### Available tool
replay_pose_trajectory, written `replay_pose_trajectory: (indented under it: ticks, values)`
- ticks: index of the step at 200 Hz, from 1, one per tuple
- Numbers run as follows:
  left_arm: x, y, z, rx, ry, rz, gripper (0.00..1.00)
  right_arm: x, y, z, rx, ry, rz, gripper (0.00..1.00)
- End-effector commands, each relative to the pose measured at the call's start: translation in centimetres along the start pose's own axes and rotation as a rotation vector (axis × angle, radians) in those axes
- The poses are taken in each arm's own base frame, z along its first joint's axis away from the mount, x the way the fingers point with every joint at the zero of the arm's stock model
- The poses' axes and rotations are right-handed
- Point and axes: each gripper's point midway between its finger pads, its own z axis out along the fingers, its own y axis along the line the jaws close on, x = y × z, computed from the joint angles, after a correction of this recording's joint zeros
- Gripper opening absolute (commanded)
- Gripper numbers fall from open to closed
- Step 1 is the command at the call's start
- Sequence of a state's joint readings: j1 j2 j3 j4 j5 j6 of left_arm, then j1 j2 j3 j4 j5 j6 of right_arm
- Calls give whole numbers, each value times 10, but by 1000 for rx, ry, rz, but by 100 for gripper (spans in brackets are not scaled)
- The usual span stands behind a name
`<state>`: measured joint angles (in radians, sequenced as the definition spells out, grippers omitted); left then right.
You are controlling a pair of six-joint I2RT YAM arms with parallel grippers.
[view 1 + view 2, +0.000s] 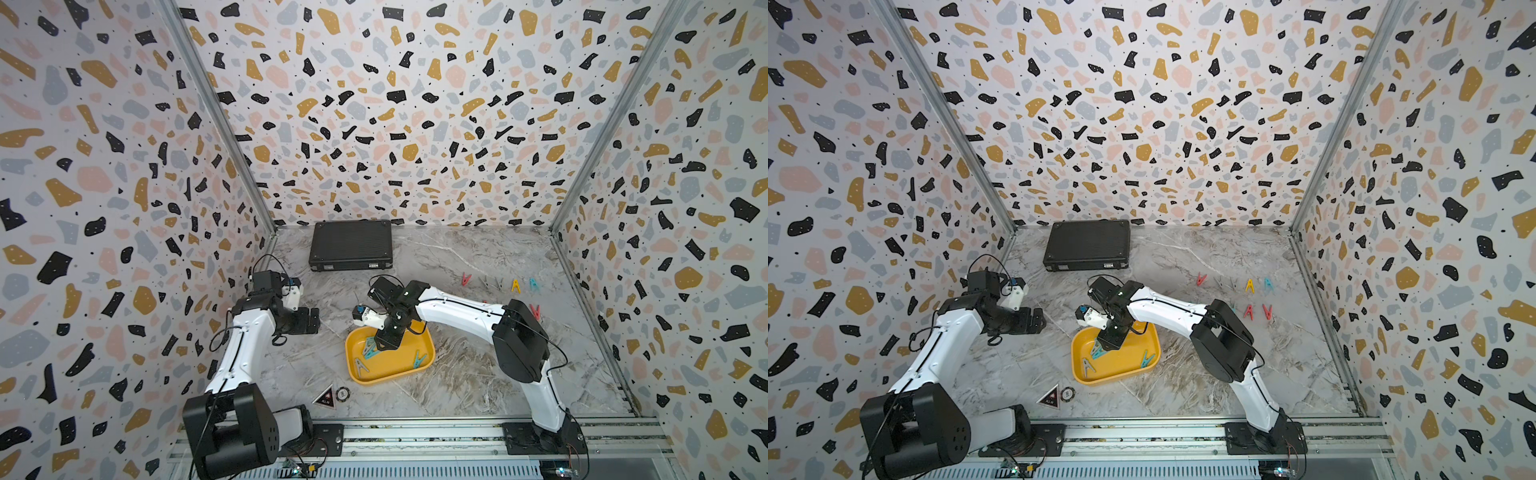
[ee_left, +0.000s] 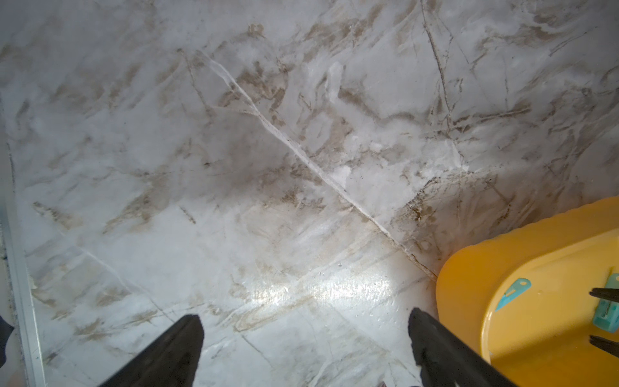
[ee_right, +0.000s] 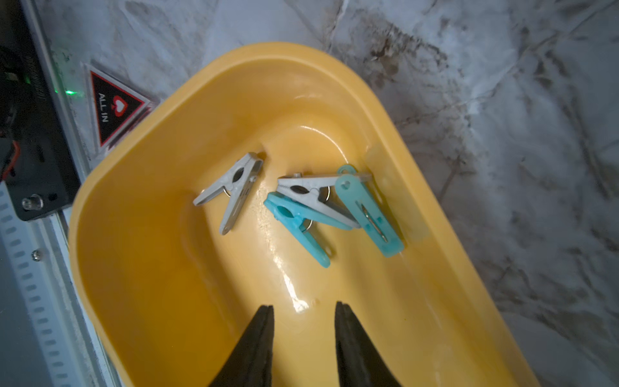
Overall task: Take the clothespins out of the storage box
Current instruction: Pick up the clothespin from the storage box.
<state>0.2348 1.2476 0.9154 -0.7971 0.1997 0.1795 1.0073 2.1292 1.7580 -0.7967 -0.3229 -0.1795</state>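
The yellow storage box [image 1: 390, 370] [image 1: 1121, 368] sits at mid-table with several clothespins in it. In the right wrist view a grey clothespin [image 3: 234, 191] lies alone, and another grey one [image 3: 311, 196] rests across a teal one [image 3: 301, 231], with a second teal one [image 3: 368, 211] beside them. My right gripper [image 3: 304, 306] [image 1: 379, 345] hangs inside the box [image 3: 150, 268] just short of that cluster, open a narrow way with nothing between its fingers. My left gripper [image 2: 304, 321] [image 1: 309, 322] hovers wide open over bare table left of the box [image 2: 536, 241].
Red [image 1: 466, 279], yellow [image 1: 515, 286] and teal [image 1: 534, 284] clothespins lie in a row on the table at the back right, with more red ones [image 1: 1249, 311] nearer. A black latched case [image 1: 351, 246] stands at the back. A triangular sticker [image 1: 325, 397] and a round chip [image 1: 342, 392] lie in front of the box.
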Motion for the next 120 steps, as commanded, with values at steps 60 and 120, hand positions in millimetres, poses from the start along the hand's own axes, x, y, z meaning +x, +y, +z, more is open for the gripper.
replay_pose_trajectory:
  ticks: [60,120]
  values:
    - [-10,2,-7,-7,-40,-6,100,-5,10,14,-4,62,-77,36]
    - [-10,1,-9,-8,-44,-4,100,3,2,34,7,104,-76,37]
